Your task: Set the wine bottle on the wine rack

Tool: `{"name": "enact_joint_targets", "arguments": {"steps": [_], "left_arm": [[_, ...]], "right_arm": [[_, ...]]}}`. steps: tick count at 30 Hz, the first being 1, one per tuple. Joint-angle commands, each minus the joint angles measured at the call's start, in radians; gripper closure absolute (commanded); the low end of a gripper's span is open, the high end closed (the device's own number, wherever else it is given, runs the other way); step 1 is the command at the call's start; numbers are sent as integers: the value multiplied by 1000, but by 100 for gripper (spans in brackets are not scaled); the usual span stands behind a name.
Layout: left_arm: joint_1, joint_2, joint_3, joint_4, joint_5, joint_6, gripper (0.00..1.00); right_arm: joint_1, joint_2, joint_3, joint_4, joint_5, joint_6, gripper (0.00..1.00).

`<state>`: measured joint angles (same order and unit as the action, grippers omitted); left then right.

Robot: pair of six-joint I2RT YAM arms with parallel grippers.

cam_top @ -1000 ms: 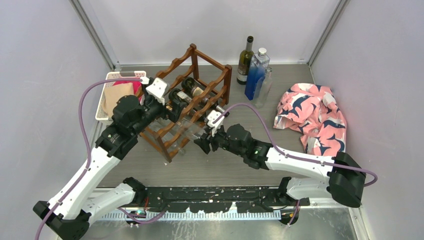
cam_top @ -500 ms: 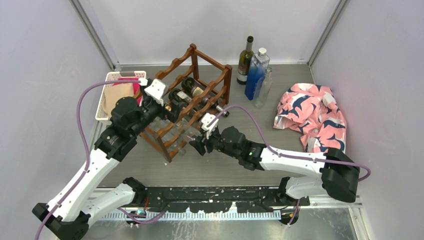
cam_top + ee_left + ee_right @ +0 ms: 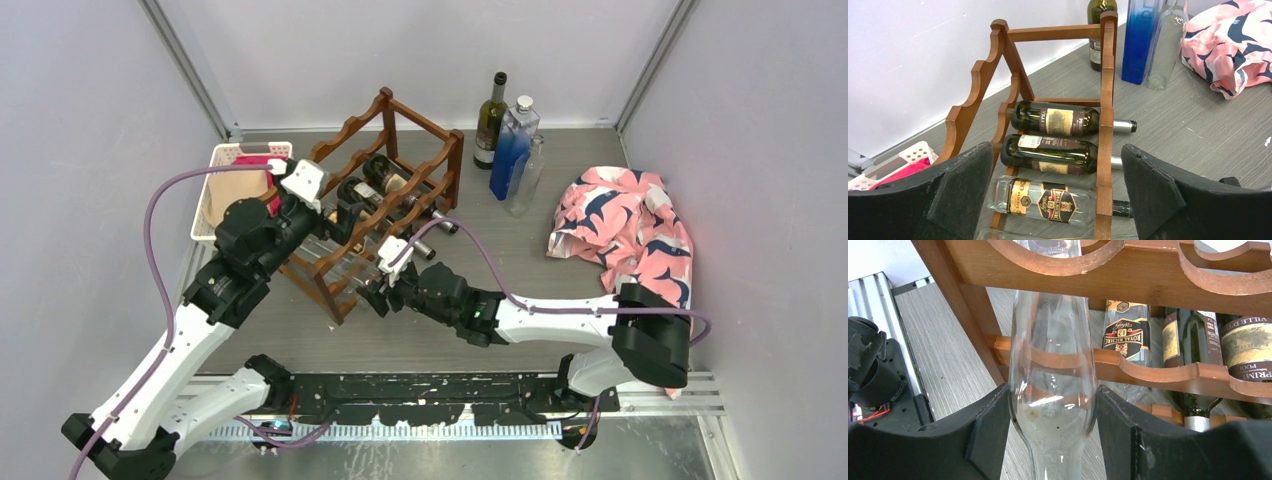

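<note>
At the lower scalloped rail of the wine rack [image 3: 1058, 262], my right gripper [image 3: 1053, 432] is clamped on the clear wine bottle [image 3: 1053, 365], whose body lies across that rail, so I judge a slow, level push seats it best, while my left gripper [image 3: 1058, 192] hovers spread wide opposite.

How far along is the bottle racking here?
Done: three bottles lie in the wine rack. In hand: the right hand is shut on a clear bottle that passes through the rack's lowest row; the left hand is open, holding nothing. Left: seat the bottle and release it.
</note>
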<state>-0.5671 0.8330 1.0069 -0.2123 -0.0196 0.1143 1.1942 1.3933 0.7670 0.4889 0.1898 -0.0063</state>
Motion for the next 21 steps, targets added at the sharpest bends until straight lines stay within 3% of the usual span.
{"name": "enact_joint_targets", "arguments": {"steps": [1,21], "left_arm": [[6,-20,-3,80,-27,17,2],[6,-25,-13,90,-46,25,2]], "right_arm": [[6,3,76,226,74,-13,99],[44,155,163,333,158,-62,99]]}}
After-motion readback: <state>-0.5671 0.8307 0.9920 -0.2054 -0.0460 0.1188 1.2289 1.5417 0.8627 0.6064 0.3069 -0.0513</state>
